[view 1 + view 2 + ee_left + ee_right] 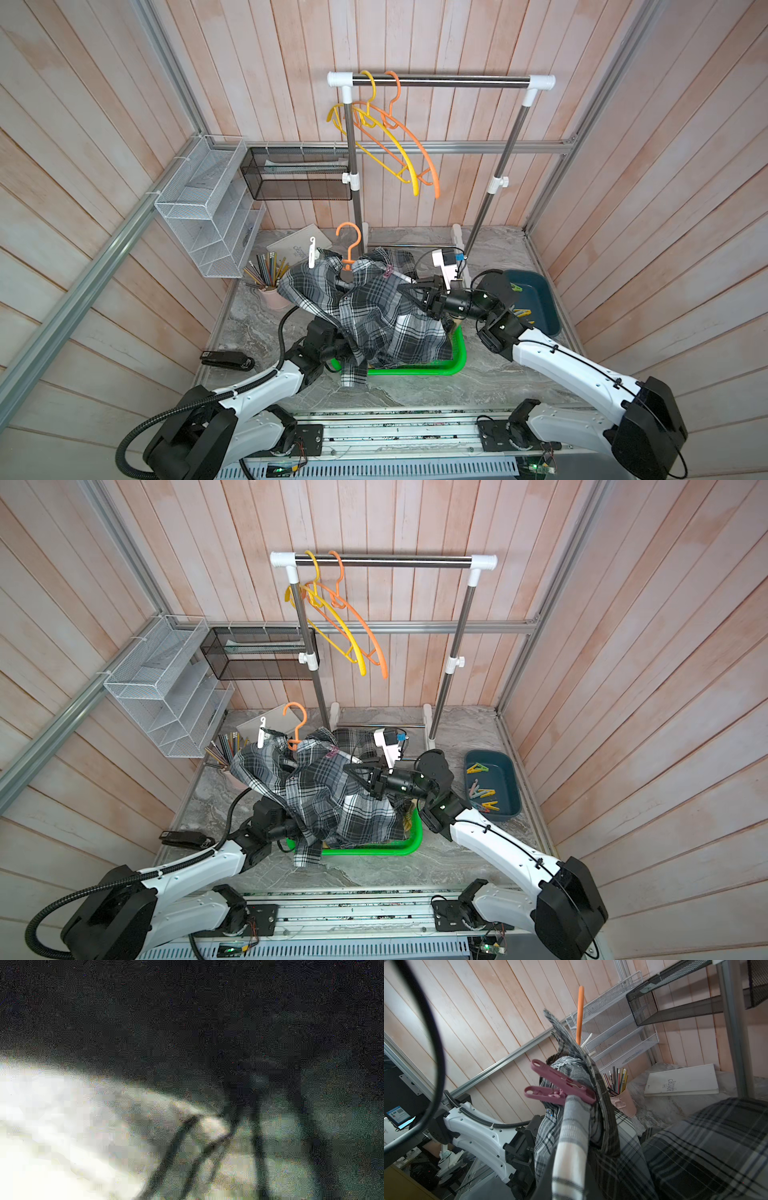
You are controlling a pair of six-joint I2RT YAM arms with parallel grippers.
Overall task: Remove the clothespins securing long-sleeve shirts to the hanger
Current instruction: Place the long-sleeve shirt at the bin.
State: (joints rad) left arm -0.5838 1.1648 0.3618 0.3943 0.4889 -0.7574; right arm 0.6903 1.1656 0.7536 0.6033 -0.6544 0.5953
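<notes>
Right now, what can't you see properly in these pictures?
- Left gripper: both top views, buried under the checked shirt.
- Left wrist view: only dark and bright blur.
- Green basket contents: top views, shirt covers them.
- Right gripper: nearly shut in top views, missing from right wrist view.

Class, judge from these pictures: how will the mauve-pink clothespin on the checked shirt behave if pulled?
The mauve-pink clothespin is probably stiff: it looks like moulded plastic. It likely resists, as it pinches bunched fabric. The checked shirt, hanging in soft folds, would probably lift along with it.
</notes>
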